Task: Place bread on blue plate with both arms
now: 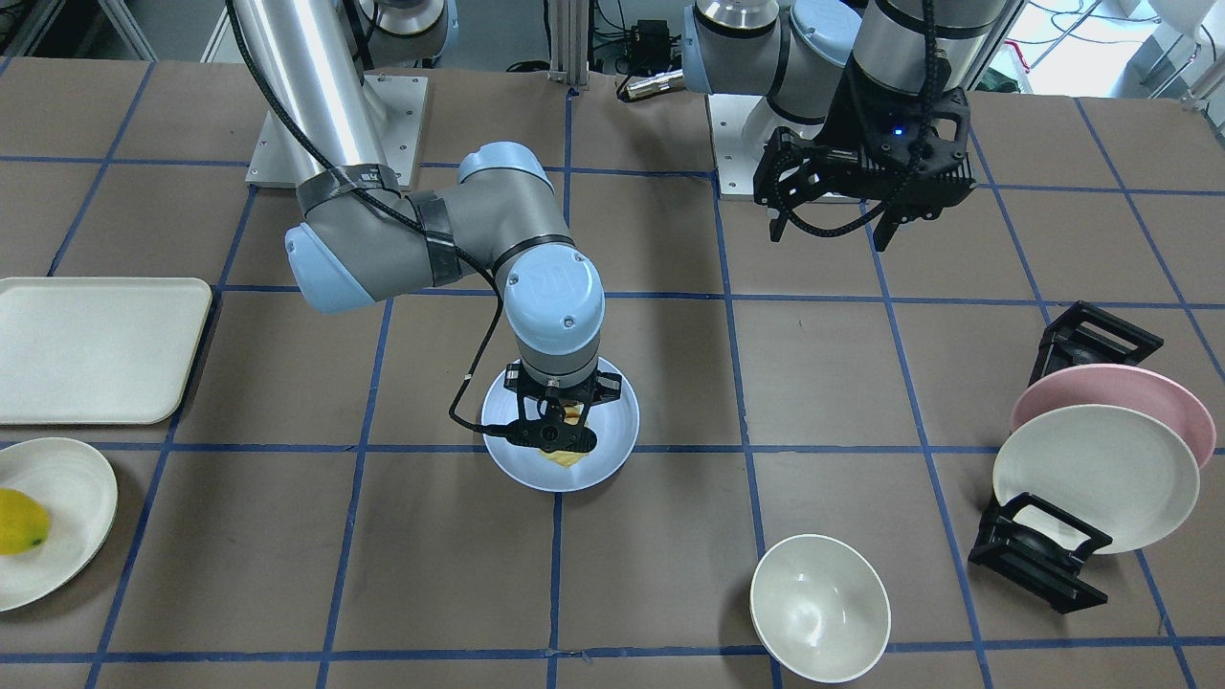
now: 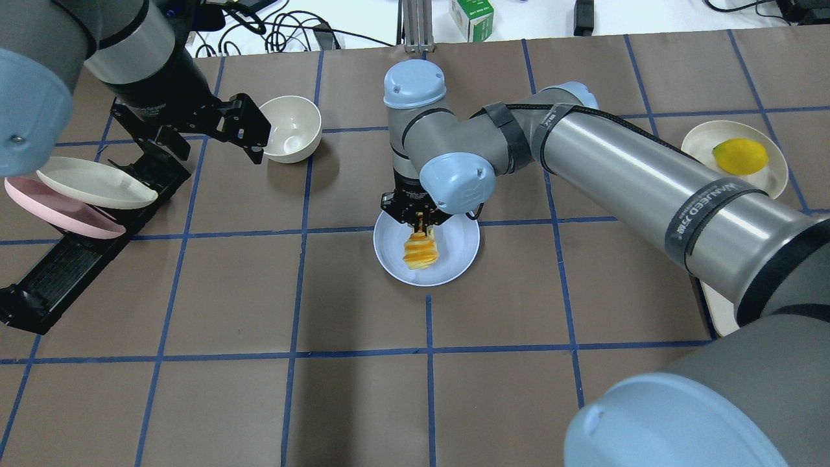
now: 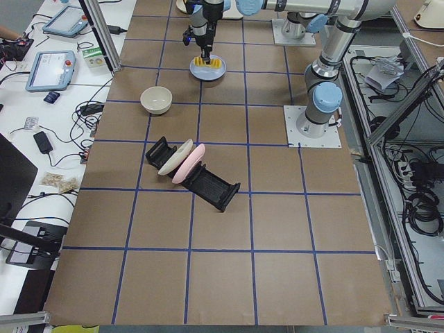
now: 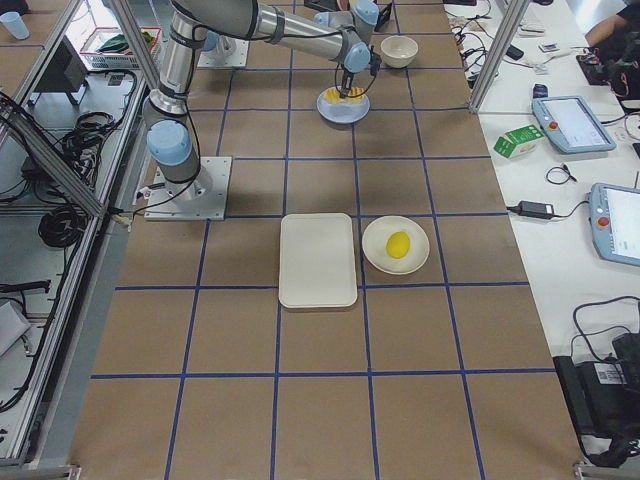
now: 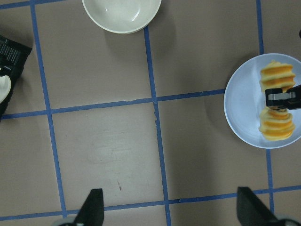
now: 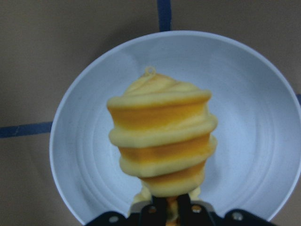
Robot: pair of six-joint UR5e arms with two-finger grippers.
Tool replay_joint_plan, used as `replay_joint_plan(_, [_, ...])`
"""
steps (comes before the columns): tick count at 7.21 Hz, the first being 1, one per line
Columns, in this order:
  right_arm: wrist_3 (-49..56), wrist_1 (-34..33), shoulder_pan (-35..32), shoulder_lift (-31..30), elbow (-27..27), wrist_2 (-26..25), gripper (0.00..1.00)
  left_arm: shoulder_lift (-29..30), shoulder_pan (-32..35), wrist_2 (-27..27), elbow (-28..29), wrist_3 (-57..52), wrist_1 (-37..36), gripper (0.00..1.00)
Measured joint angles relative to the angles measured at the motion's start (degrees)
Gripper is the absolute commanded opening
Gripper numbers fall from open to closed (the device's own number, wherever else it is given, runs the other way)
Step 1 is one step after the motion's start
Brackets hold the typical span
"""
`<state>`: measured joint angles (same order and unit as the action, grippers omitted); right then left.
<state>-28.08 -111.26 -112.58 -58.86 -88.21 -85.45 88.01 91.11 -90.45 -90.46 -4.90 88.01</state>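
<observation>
The bread is a yellow-orange ridged loaf lying over the blue plate at the table's middle. My right gripper points straight down and is shut on the loaf's middle. The left wrist view shows its black fingers across the bread inside the plate. I cannot tell whether the bread touches the plate. My left gripper is open and empty. It hangs above the table, well apart from the plate.
A cream bowl stands well away from my left gripper. A black rack holds a pink plate and a cream plate. A cream tray and a cream plate with a yellow fruit lie on my right side.
</observation>
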Motion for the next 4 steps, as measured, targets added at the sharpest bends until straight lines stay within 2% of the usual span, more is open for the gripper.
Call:
replay_joint_plan(1, [-0.1, -0.1, 0.0, 0.1, -0.3, -0.1, 0.49, -0.1, 0.0, 0.0, 0.0, 0.0, 0.0, 1.0])
replay_joint_plan(3, [-1.0, -0.2, 0.0, 0.0, -1.3, 0.0, 0.62, -0.1, 0.0, -0.1, -0.1, 0.0, 0.0, 1.0])
replay_joint_plan(4, [-1.4, -0.2, 0.0, -0.2, -1.2, -0.1, 0.82, -0.1, 0.0, -0.1, -0.1, 0.1, 0.0, 1.0])
